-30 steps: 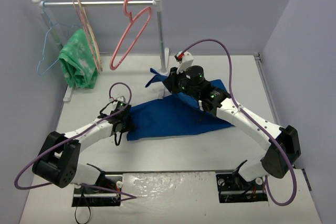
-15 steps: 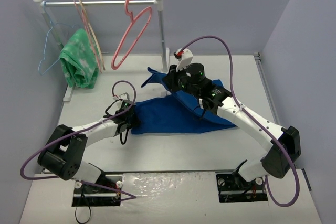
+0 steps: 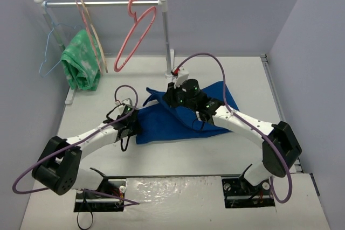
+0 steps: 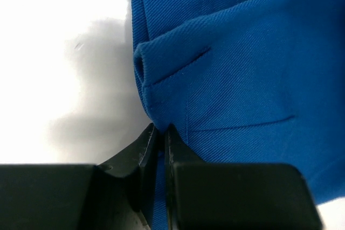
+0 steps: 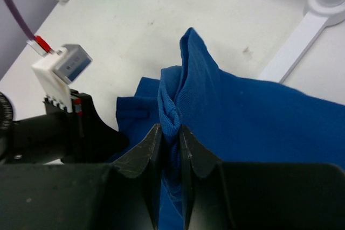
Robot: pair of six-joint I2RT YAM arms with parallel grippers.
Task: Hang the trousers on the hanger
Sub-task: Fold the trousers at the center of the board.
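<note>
Right claw, pinching a raised fold of the trousers, has pulled nearer from the hanger; left claw clamps their edge, likely to tension cloth lying on the counter below that hanger.

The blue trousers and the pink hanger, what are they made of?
The trousers look like woven cloth, matte: fine slanted ribs and stitched seams show up close. The hanger looks like smooth plastic, probably, from its thick even pink rim; too far to be sure.
</note>
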